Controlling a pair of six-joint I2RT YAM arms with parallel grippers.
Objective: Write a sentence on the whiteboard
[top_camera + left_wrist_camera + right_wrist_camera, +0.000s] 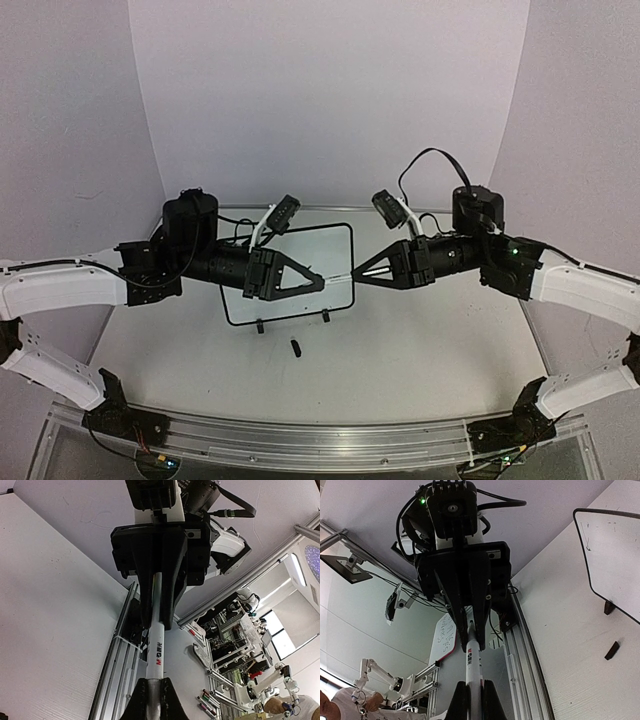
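The whiteboard (312, 248) stands on its two black feet mid-table, partly hidden under my left arm. In the right wrist view the whiteboard (615, 560) shows only a few faint marks; the sentence does not show. A white marker (340, 279) hangs level above the board's right edge, held at both ends. My left gripper (322, 283) is shut on one end of the marker (156, 652). My right gripper (357, 276) is shut on the other end of the marker (473, 660), tip to tip with the left gripper.
A small black cap (296, 347) lies on the table in front of the board, also seen as the cap (612, 650) in the right wrist view. An aluminium rail (300, 440) runs along the near edge. Purple walls close the back and sides.
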